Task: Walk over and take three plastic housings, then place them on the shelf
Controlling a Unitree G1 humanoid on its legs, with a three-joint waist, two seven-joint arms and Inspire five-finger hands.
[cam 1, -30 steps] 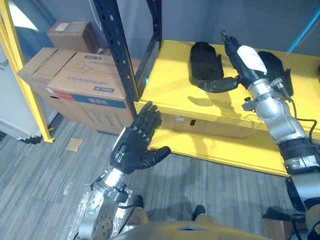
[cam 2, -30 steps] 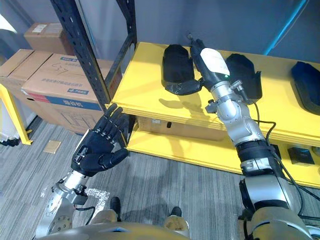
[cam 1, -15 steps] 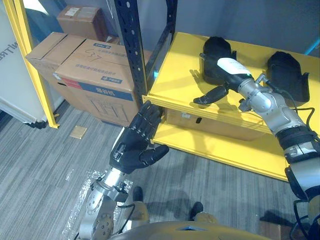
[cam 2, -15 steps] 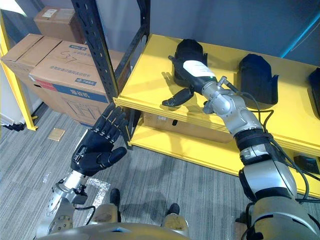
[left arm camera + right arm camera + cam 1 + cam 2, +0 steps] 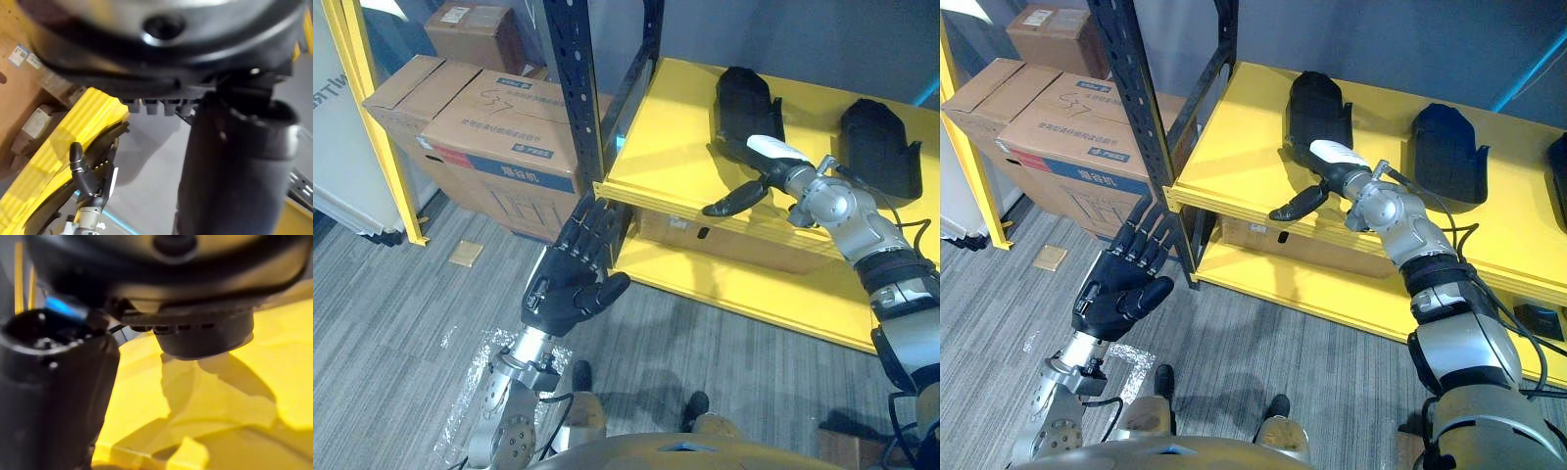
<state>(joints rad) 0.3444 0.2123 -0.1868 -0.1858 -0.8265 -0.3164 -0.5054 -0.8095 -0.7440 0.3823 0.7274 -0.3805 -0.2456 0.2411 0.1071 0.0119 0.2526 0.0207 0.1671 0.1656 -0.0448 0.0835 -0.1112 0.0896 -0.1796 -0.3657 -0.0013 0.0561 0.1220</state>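
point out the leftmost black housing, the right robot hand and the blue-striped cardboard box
leftmost black housing [image 5: 744,93], left eye view, its upper surface
right robot hand [image 5: 766,171], left eye view, dark body near the thumb's base
blue-striped cardboard box [image 5: 504,122], left eye view, its top face

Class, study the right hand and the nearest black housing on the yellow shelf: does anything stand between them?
Nothing visible does. The right hand, open, hangs over the front edge of the shelf, close to the nearest housing; no other object shows between them.

Open shelf surface [image 5: 666,157] lies between the dark upright [image 5: 578,98] and the left black housing [image 5: 744,103].
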